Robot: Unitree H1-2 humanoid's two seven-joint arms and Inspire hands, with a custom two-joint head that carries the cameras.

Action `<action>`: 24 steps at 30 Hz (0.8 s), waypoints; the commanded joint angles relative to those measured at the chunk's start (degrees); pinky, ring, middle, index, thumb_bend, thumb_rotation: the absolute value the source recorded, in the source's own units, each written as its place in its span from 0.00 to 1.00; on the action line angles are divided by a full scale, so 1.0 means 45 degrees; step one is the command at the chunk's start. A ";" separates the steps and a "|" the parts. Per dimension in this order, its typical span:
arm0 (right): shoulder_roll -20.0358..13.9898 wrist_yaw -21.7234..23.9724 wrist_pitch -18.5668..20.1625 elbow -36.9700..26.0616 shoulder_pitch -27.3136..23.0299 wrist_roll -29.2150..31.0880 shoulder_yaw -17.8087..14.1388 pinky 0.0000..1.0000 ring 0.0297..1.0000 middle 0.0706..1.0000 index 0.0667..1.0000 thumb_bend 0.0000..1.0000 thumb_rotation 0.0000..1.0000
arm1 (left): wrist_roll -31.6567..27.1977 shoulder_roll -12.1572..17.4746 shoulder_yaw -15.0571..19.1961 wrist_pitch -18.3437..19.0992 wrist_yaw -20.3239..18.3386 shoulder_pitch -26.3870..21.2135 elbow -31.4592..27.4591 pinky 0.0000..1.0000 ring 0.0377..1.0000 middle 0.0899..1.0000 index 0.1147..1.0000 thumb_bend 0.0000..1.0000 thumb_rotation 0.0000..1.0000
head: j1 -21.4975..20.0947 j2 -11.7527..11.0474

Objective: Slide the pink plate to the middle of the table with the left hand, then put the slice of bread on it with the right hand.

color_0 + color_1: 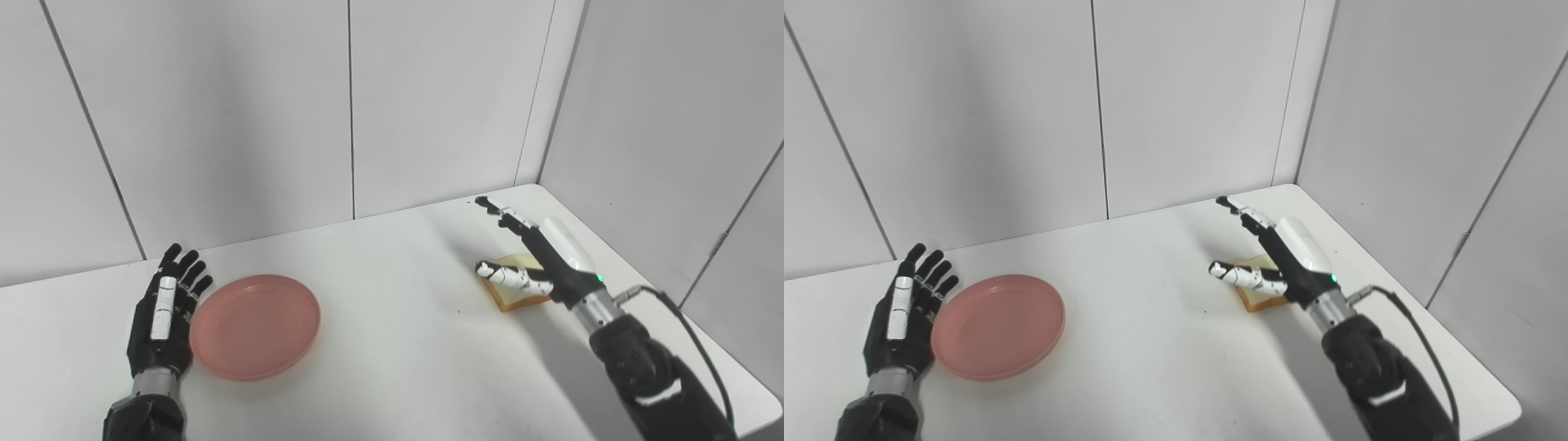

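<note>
Left eye view: left hand fingers spread, empty, just beside pink plate; a hard shove could overshoot. Right hand open above bread.

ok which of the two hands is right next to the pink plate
The left hand, open with fingers pointing up, sits against the left rim of the pink plate. The right hand is far across the table, open above the slice of bread.

A white table fills the lower part of the view, and its top is smooth and plain. Behind it and on its right side stand light grey wall panels, which dark thin vertical seams divide.
</note>
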 commanded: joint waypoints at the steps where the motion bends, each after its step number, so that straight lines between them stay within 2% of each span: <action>1: -0.0794 0.0316 -0.0626 0.0135 -0.0751 -0.0247 0.0212 0.82 0.89 0.91 0.90 0.89 0.90 | -0.0005 -0.0110 0.0012 -0.0408 -0.0256 0.1419 0.1019 0.84 0.86 0.84 0.85 0.89 0.64 | 0.0011 0.0023; 3: -0.1308 0.0846 -0.0332 0.0390 -0.1097 -0.0653 0.0634 0.81 0.90 0.92 0.90 0.95 0.88 | 0.0060 -0.0106 -0.0041 -0.0464 -0.0229 0.1427 0.0994 0.83 0.86 0.83 0.86 0.89 0.64 | 0.0011 0.0023; 5: -0.1825 0.1385 -0.0143 0.0567 -0.1370 -0.1123 0.1071 0.76 0.89 0.92 0.90 0.99 0.82 | 0.0115 -0.0096 -0.0089 -0.0493 -0.0203 0.1444 0.0955 0.82 0.86 0.84 0.87 0.89 0.65 | 0.0070 0.0063; 10: -0.2690 0.2667 -0.0026 0.0969 -0.1874 -0.1366 0.1784 0.74 0.90 0.93 0.89 1.00 0.69 | 0.0139 -0.0068 -0.0141 -0.0524 -0.0203 0.1495 0.0860 0.82 0.86 0.84 0.88 0.89 0.65 | 0.0108 0.0109; 13: -0.3202 0.3402 -0.0256 0.1465 -0.2279 -0.1639 0.2277 0.80 0.93 0.97 0.93 1.00 0.45 | 0.0101 -0.0052 -0.0121 -0.0470 -0.0225 0.1512 0.0832 0.83 0.86 0.84 0.88 0.87 0.64 | 0.0087 0.0115; 15: -0.3534 0.3788 -0.0301 0.1772 -0.2552 -0.2055 0.2658 0.82 0.94 0.99 0.96 1.00 0.35 | 0.0059 -0.0052 -0.0095 -0.0410 -0.0246 0.1522 0.0803 0.83 0.86 0.84 0.87 0.87 0.63 | 0.0080 0.0119; 18: -0.3932 0.4617 0.0216 0.1813 -0.2869 -0.2672 0.3156 0.79 0.96 1.00 0.98 1.00 0.28 | 0.0081 -0.0053 -0.0103 -0.0426 -0.0221 0.1526 0.0803 0.83 0.86 0.84 0.87 0.87 0.63 | 0.0080 0.0119; 21: -0.4179 0.5366 0.0562 0.1957 -0.3164 -0.3047 0.3520 0.73 0.96 1.00 0.99 1.00 0.26 | 0.0009 -0.0079 -0.0047 -0.0433 -0.0251 0.1500 0.0861 0.83 0.86 0.83 0.87 0.86 0.62 | 0.0129 0.0116; 24: -0.4341 0.6089 0.1119 0.1913 -0.3340 -0.3445 0.3765 0.72 0.97 1.00 1.00 1.00 0.24 | 0.0002 -0.0110 -0.0028 -0.0430 -0.0247 0.1523 0.0835 0.84 0.86 0.83 0.87 0.84 0.62 | 0.0136 0.0129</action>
